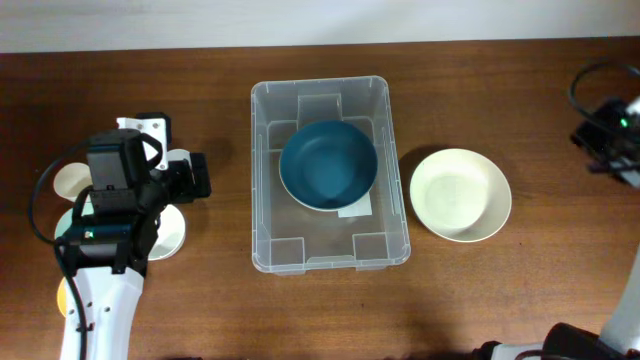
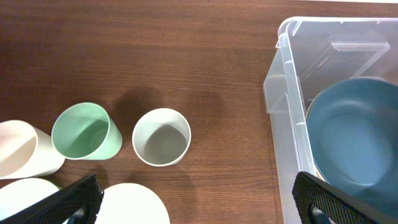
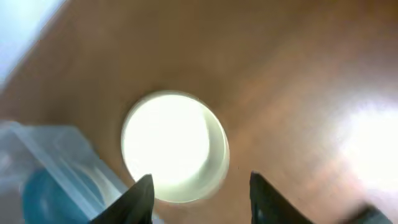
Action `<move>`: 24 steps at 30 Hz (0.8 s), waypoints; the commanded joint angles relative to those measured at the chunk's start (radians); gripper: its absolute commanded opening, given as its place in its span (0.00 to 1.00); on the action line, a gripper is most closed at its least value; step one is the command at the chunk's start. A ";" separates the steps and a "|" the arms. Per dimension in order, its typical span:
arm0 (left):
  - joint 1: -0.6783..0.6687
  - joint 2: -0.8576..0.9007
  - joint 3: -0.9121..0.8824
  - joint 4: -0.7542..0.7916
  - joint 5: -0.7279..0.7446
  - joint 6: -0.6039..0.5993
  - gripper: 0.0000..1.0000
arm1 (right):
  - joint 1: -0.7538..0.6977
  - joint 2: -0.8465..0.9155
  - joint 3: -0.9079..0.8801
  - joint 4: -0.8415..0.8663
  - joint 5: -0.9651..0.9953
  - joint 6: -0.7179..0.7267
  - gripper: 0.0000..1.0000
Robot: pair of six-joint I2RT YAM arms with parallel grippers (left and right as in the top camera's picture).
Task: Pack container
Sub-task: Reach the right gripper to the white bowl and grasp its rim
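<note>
The clear container (image 1: 330,248) stands at the table's middle with a dark blue bowl (image 1: 328,165) inside it. A cream bowl (image 1: 460,195) sits on the table just right of it. My left gripper (image 1: 192,177) is open and empty, to the left of the container above a group of cups. In the left wrist view its jaws (image 2: 199,208) are spread wide, with the container (image 2: 286,93) and the blue bowl (image 2: 354,134) at right. My right gripper (image 1: 603,135) is at the far right edge. In the blurred right wrist view it is open (image 3: 202,202) above the cream bowl (image 3: 174,146).
In the left wrist view a green cup (image 2: 84,130), a pale grey cup (image 2: 161,137) and a cream cup (image 2: 18,149) stand left of the container, with a white dish (image 2: 130,208) below them. A pale strip (image 1: 300,20) runs along the table's far edge.
</note>
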 commanded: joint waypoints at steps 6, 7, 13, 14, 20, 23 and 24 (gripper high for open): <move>0.005 0.005 0.019 0.003 0.014 -0.009 1.00 | -0.051 -0.327 -0.506 0.085 -0.106 -0.090 0.45; 0.005 0.005 0.019 0.003 0.014 -0.009 1.00 | -0.051 -0.362 -0.602 0.165 -0.109 -0.071 0.54; 0.005 0.005 0.019 0.002 0.014 -0.009 1.00 | -0.051 -0.303 -0.961 0.595 -0.167 -0.067 0.80; 0.005 0.005 0.019 0.002 0.015 -0.009 1.00 | -0.051 -0.269 -0.983 0.639 -0.182 -0.067 0.81; 0.005 0.005 0.019 0.002 0.014 -0.009 1.00 | -0.051 0.033 -1.006 0.820 -0.255 -0.068 0.82; 0.005 0.005 0.019 0.002 0.015 -0.009 1.00 | -0.050 0.130 -1.006 0.859 -0.262 -0.067 0.82; 0.005 0.005 0.019 0.002 0.014 -0.009 1.00 | -0.050 0.157 -1.006 0.869 -0.262 -0.068 0.81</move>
